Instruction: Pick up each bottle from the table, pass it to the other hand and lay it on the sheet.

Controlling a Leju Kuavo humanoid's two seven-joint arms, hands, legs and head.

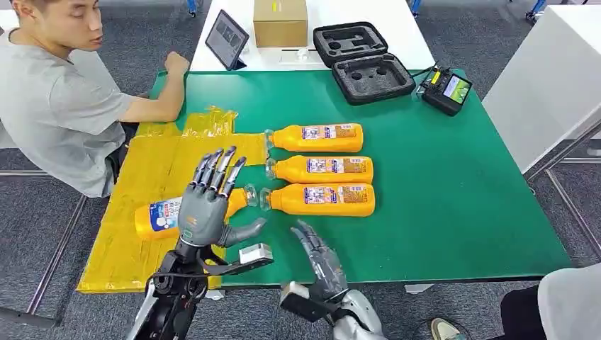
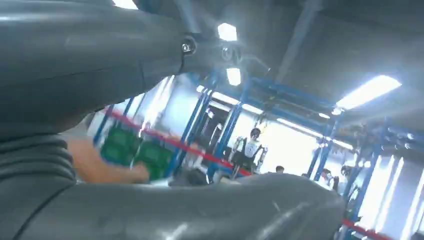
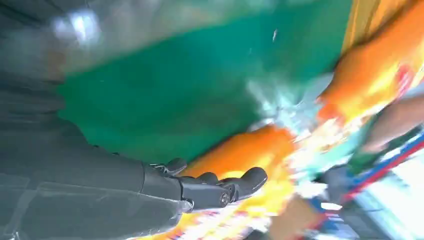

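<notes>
We take this for a robotics lab or test hall. A green mat [image 1: 439,177] covers a white work table [image 1: 397,32] standing on grey carpet. Beyond the mat, on the table's bare end, we see an open foam-lined equipment case [image 1: 363,62], a cardboard box [image 1: 280,23] and a propped tablet [image 1: 227,39]; a handheld controller [image 1: 445,89] lies on the mat's far corner. The left wrist view shows blue steel framing [image 2: 227,125], ceiling strip lights [image 2: 367,92] and another humanoid robot [image 2: 250,147] hanging there.
</notes>
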